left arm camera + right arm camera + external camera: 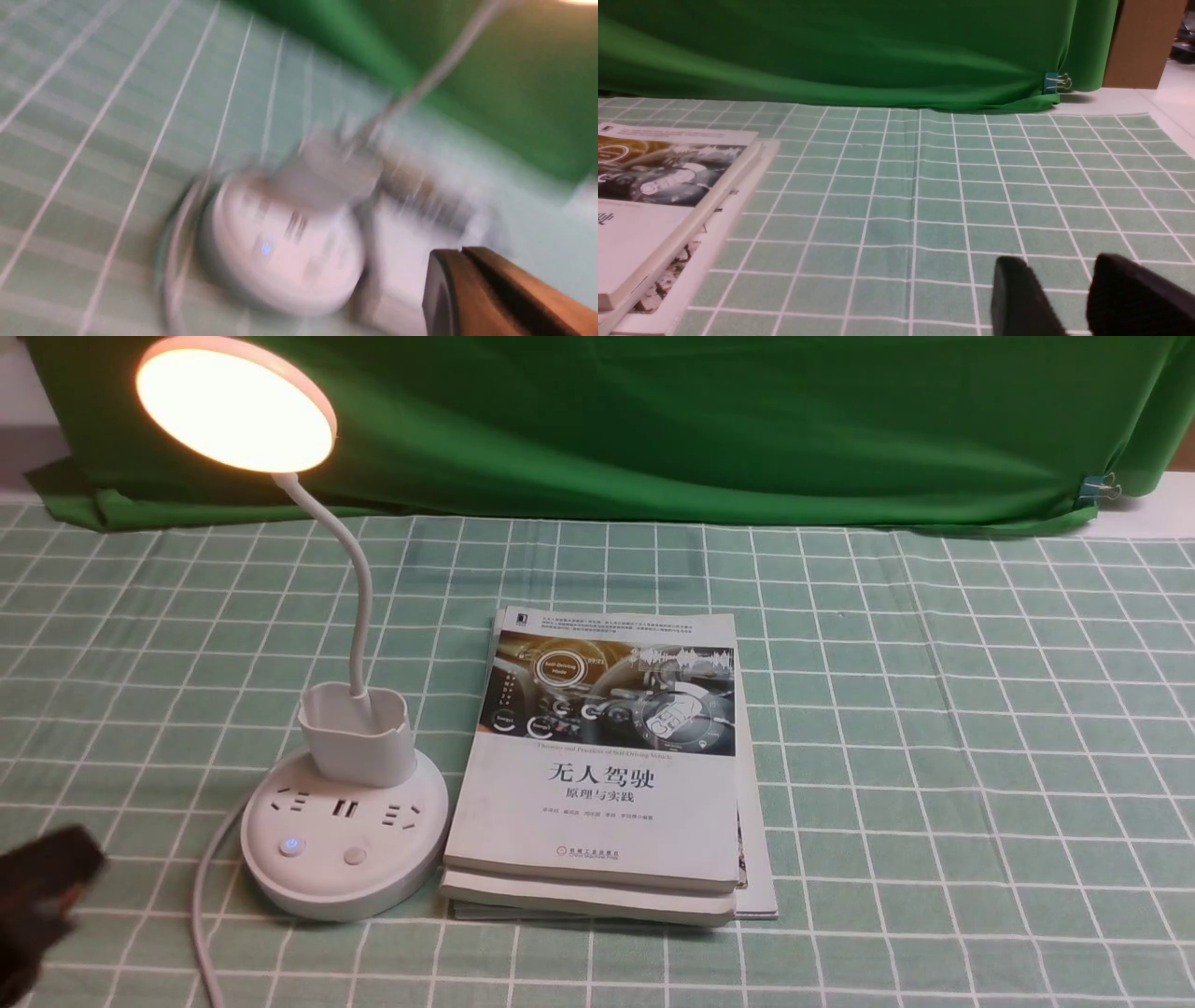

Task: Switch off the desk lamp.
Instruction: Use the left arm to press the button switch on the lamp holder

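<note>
The white desk lamp (344, 845) stands at the left of the checked cloth, and its round disc head (235, 403) glows warm. On the round base a button (291, 846) shows a blue light beside a plain second button (354, 856). My left gripper (56, 882) is a dark blur near the front left corner, apart from the base and to its left. The left wrist view is smeared by motion. There the lamp base (285, 247) lies ahead of my left gripper (460, 253), whose fingers are pressed together, empty. My right gripper (1057, 268) is open over bare cloth.
A stack of books (607, 765) lies right beside the lamp base, and its edge shows as books (654, 196) in the right wrist view. The lamp's white cord (201, 915) trails toward the front edge. A green backdrop (653, 420) closes off the far side.
</note>
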